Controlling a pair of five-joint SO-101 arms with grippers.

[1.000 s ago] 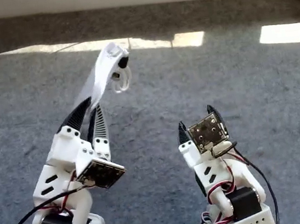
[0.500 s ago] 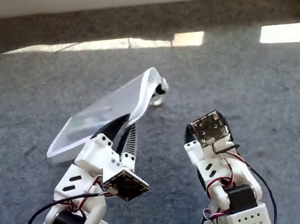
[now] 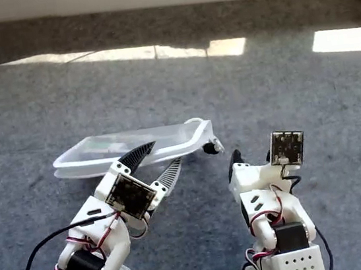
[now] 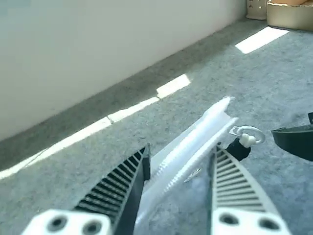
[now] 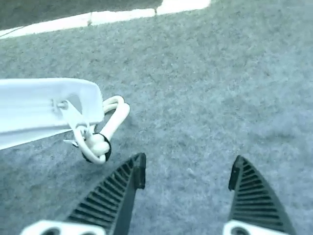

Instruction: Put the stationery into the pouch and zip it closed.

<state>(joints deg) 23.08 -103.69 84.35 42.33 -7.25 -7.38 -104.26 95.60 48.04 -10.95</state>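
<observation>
A clear white pouch (image 3: 129, 148) hangs nearly level just above the grey carpet, with something pale green inside it. My left gripper (image 3: 154, 164) is part open around its near long edge. In the left wrist view the pouch (image 4: 193, 147) runs between the fingers of the left gripper (image 4: 181, 149). A zipper pull (image 3: 212, 146) with a white cord loop and a black bead dangles from the pouch's right end. My right gripper (image 5: 190, 161) stands open over bare carpet, a short way from the pull (image 5: 98, 147), with nothing between its fingers.
Grey carpet (image 3: 281, 88) spreads all around, with sunlit patches (image 3: 344, 40) along the far side by a pale wall. A cardboard box (image 4: 288, 10) sits at the far right corner.
The left arm has swung the pouch down from a raised, upright hold to nearly level and drawn it back toward the bases. The right arm's wrist has turned and shifted slightly right.
</observation>
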